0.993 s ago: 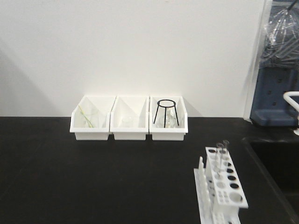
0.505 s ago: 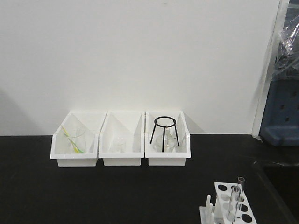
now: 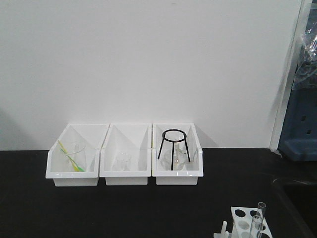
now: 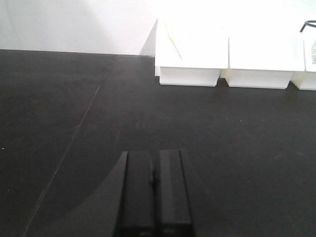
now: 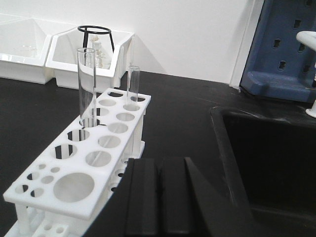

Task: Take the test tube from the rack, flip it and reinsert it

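Rack showed clearly only in your right wrist view: two test tubes stood upright in its holes; your right gripper and left gripper sat closed, empty.

1. I count three white bins: left bin, middle bin, right bin.
2. One rack.
3. Two test tubes: a wide tube and a thin tube.
4. One black tripod.
5. Two glass beakers I can make out: a larger beaker and a smaller beaker. Other glass in the right bin is too blurred for me to count.
6. Two grippers of mine: left gripper, right gripper.
7. One sink.
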{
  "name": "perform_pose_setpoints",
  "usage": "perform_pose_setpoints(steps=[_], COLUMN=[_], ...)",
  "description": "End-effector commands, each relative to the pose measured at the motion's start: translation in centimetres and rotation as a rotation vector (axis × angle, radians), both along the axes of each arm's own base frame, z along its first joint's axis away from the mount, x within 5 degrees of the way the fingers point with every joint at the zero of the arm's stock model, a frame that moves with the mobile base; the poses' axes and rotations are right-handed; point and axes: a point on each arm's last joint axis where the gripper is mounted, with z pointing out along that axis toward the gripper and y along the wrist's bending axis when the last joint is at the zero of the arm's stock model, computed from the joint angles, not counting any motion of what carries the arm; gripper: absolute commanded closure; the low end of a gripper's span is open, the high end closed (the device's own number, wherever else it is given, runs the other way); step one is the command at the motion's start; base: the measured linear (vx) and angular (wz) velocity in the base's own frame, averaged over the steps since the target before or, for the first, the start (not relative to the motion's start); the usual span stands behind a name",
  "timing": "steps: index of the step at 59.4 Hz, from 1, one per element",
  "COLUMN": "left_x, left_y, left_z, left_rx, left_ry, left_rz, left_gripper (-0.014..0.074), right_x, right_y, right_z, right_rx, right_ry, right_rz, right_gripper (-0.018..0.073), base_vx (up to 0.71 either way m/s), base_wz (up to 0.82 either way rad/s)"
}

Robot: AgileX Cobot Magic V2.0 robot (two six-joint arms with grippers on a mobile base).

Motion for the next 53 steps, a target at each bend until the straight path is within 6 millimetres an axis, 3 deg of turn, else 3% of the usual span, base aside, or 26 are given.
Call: perform_pose_setpoints(steps=[1, 10, 20, 26, 33, 43, 53], left_x=[0.1, 0.1, 0.1, 0.1, 0.1, 0.1, 0.1], left_y=[-0.1, -0.1, -0.1, -0.1, -0.1, -0.1, -0.1], left_z=[0.8, 0.8, 0.8, 0.8, 0.8, 0.8, 0.8], left_rx=[-0.001, -0.001, -0.001, -0.001, -0.001, -0.001, -0.001], left_ry=[-0.094, -0.094, -0.094, -0.094, -0.094, -0.094, -0.094], left_rz=[-0.008, -0.008, -0.008, -0.008, -0.008, -0.008, -0.008], left_gripper=[0.0603, 0.0603, 0.0603, 0.0603, 0.0603, 0.0603, 0.0603], right_x=[0.0, 0.0, -0.2, -1.3, -2.1, 2.4, 7.6], right_y=[-0.1, -0.1, -0.2, -0.4, -0.5, -0.1, 0.3], right_z=[0.9, 1.1, 3.8, 8.2, 14.4, 20.4, 21.9], right_rx=[-0.018, -0.012, 0.101, 0.189, 0.151, 0.109, 0.091], right_ry=[-0.103, -0.125, -0.35, -0.501, -0.615, -0.548, -0.413], right_rz=[-0.007, -0.008, -0.022, -0.02, -0.02, -0.03, -0.03], right_gripper=[0.0568, 0.0568, 0.0568, 0.0568, 0.0568, 0.0568, 0.0568], base_vx=[0.02, 0.0, 0.0, 0.0, 0.0, 0.0, 0.0], base_wz=[0.0, 0.0, 0.0, 0.0, 0.0, 0.0, 0.0])
